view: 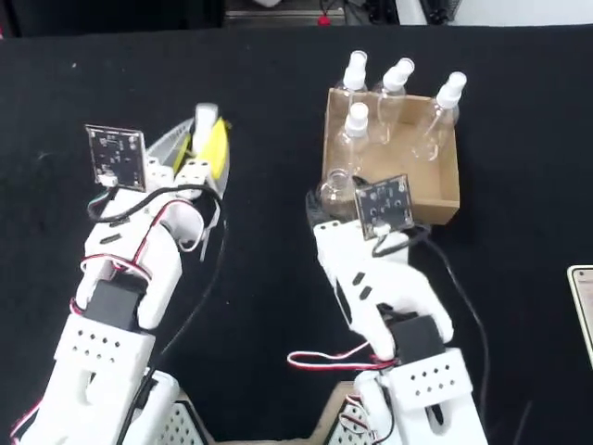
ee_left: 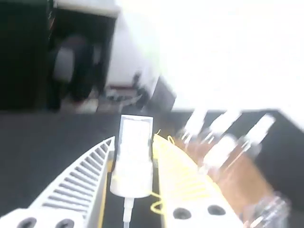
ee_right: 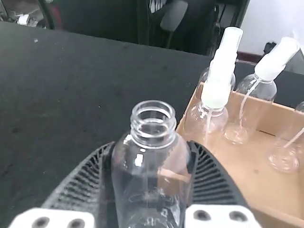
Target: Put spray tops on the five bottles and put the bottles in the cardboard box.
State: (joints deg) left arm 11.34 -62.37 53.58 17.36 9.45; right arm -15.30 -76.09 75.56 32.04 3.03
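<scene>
My left gripper (view: 201, 139) is over the black table, left of the cardboard box (view: 443, 190), and is shut on a white spray top (ee_left: 132, 159) with its thin tube hanging down. My right gripper (view: 335, 190) sits at the box's left front corner, shut on a clear open-necked bottle (ee_right: 153, 166) that stands upright with no top. Inside the box stand several clear bottles with white spray tops (view: 357, 125); two of them (ee_right: 216, 95) rise just beyond the held bottle in the right wrist view.
The black table (view: 269, 111) spreads between the two arms. Red and black cables (view: 324, 357) trail by the right arm's base. A pale flat object (view: 584, 297) lies at the table's right edge.
</scene>
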